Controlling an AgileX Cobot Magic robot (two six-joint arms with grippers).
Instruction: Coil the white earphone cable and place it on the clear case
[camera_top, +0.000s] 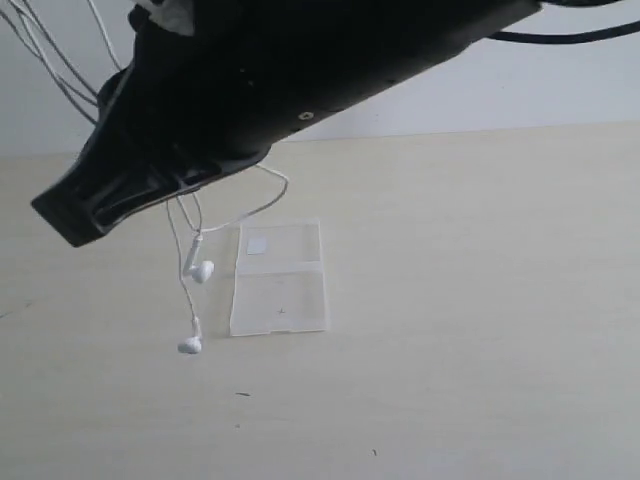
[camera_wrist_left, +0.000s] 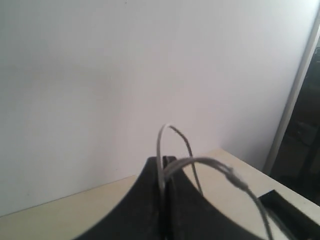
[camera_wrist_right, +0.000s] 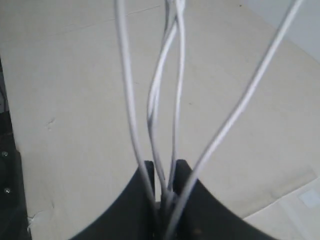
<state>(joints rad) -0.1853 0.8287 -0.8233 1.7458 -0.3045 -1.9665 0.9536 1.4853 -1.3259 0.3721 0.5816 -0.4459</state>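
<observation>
The clear case (camera_top: 278, 280) lies flat on the table with its white sticker (camera_top: 256, 246) on the far panel. A large black gripper (camera_top: 80, 210) reaches in from the upper right, close to the camera, above and left of the case. The white earphone cable (camera_top: 262, 205) hangs from it, and two earbuds (camera_top: 203, 270) (camera_top: 190, 346) dangle just left of the case. My right gripper (camera_wrist_right: 166, 167) is shut on several cable strands (camera_wrist_right: 150, 105). High up and facing the wall, my left gripper (camera_wrist_left: 164, 160) is shut on a cable loop (camera_wrist_left: 170, 126).
The pale wooden table (camera_top: 480, 300) spreads around the case. A white wall (camera_top: 560, 90) stands behind it. More cable strands (camera_top: 50, 55) run off the exterior view's top left corner. A thick black robot cable (camera_top: 570, 38) crosses the top right.
</observation>
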